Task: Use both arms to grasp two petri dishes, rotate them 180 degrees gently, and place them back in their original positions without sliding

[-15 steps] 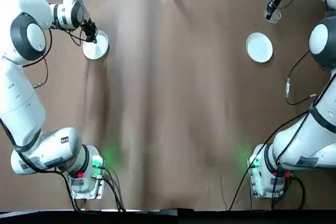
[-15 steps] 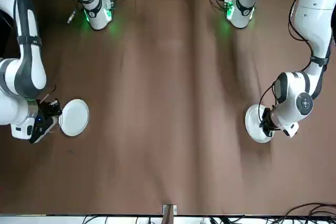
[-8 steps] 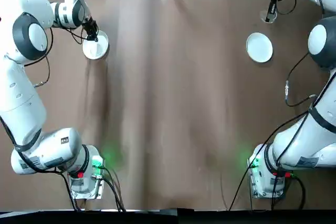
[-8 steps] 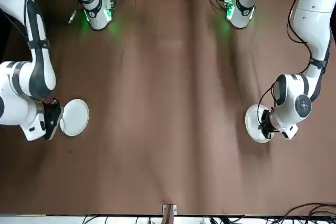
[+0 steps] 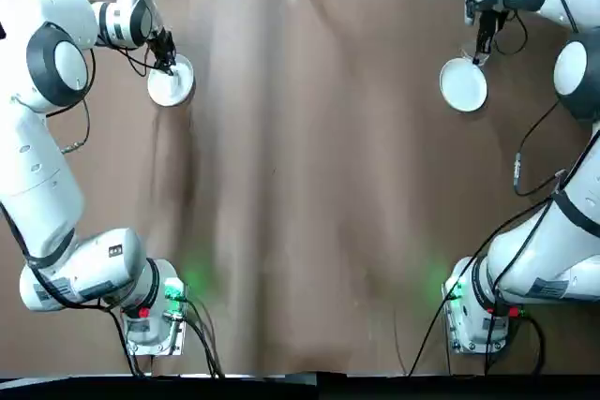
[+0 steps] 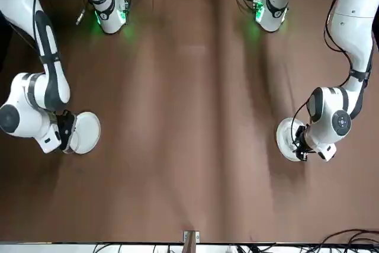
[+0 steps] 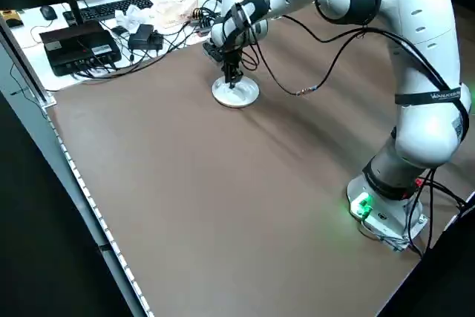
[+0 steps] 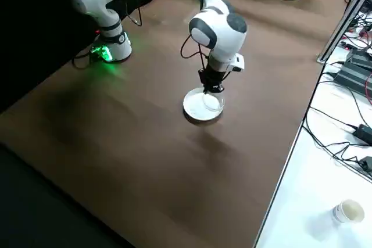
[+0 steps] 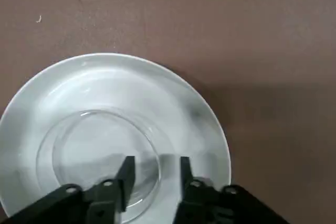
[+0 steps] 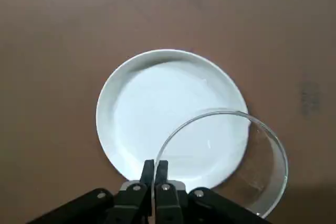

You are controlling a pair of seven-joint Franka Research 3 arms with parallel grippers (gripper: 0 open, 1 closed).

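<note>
Two clear petri dishes each belong to a white plate. Under the left arm, the clear petri dish (image 9: 89,145) rests in the middle of its white plate (image 9: 178,98). My left gripper (image 9: 155,165) stands open, its fingers astride the dish's rim. From overhead the left gripper (image 5: 166,61) is at that plate (image 5: 173,86). My right gripper (image 10: 156,167) is shut on the rim of the other clear petri dish (image 10: 252,156). It holds the dish above the edge of its white plate (image 10: 157,98), partly overhanging the cloth. Overhead, the right gripper (image 5: 482,48) is just beyond this plate (image 5: 463,86).
A brown cloth (image 5: 309,185) covers the table, with both arm bases (image 5: 155,320) at the near edge. Cables, a keyboard and boxes (image 7: 82,42) lie on the white bench past the far edge. A paper cup (image 8: 347,211) stands on the bench.
The right gripper has lowered its clear dish towards its white plate. The left gripper has stayed at its plate, shifting only slightly.
</note>
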